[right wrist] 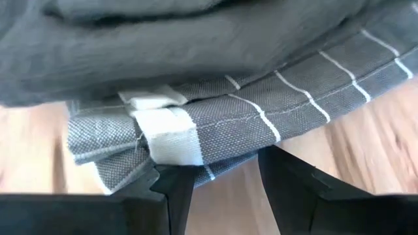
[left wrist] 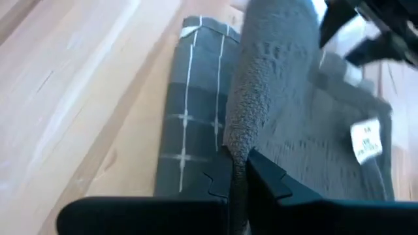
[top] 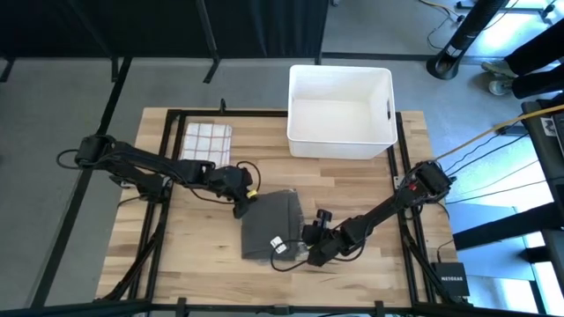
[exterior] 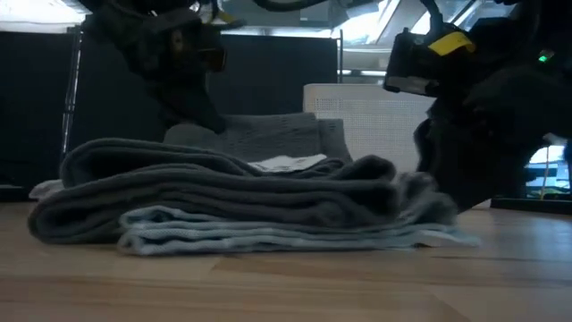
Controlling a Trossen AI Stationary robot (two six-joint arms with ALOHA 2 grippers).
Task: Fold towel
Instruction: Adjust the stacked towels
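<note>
Left gripper [left wrist: 238,179] pinches nubby grey towel [top: 271,224] edge. Right gripper [right wrist: 225,176] open at checked woven cloth [right wrist: 261,117]; checks unseen overhead. Slatted wooden bench [top: 194,255].

White bin [top: 341,113] at the table's [top: 203,246] far edge; folded checked cloth [top: 206,142] near its far-left corner.

Towels: three. One thick dark grey towel [top: 271,220] at table centre; one grey towel with white check lines [left wrist: 191,124] under it; one white towel with red check [top: 206,141] folded, apart near far left of table. Bins: one, white bin [top: 340,112] at far edge. Arms: two, each with one gripper: left gripper [top: 240,206], right gripper [top: 310,236]. Tables: one, wooden table [top: 203,255]. White labels on the towels: two.
</note>
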